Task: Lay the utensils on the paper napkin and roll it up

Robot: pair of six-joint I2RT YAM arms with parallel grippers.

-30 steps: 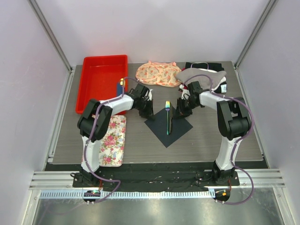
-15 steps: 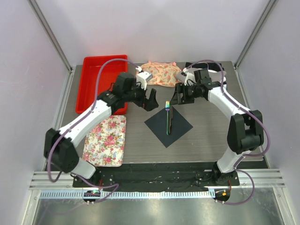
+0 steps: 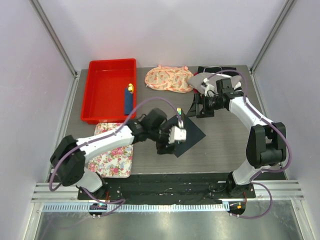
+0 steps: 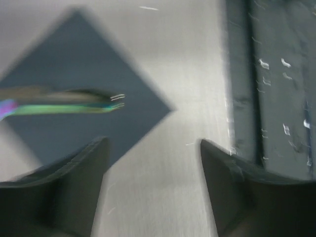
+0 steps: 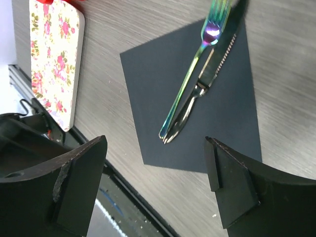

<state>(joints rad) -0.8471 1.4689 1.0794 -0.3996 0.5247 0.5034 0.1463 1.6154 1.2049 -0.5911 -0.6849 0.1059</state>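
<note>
Napkin (image 5: 148, 84) first: a thin, matte, navy-black square lying flat on the grey wood-grain bench (image 3: 225, 145), just ahead of the right pincer (image 5: 153, 182). That pincer's two blunt black fingers (image 5: 59, 187) stand wide apart with nothing between them, and one corner of the sheet lies just ahead of the gap.

On the napkin, side by side and touching at their handles, lie the fork (image 5: 195, 69) and the knife (image 5: 210, 79). Both are slim polished metal, the fork with an oily rainbow sheen running from green to violet. The knife's edge is finely serrated. Both handle ends point toward the right pincer, with the tines at the far end.

Past one finger of that pincer sits a floral tray (image 5: 54, 49), round-cornered, with pink roses on cream.

The left pincer (image 3: 166, 146) is spread as well and holds nothing. It is over the napkin's opposite side, so the sheet lies between the two pincers. In its own blurred view the napkin lies ahead and to the left, one corner pointing toward the gap and its edge running behind the left finger. The cutlery there is only a green-violet streak beside a darker one, probably the handle ends, with only colour to tell fork from knife. To this pincer's right the bench ends at a dark strip.

Well behind the left arm stands a glossy red tub (image 3: 102, 82) holding a blue stick (image 3: 128, 100).
</note>
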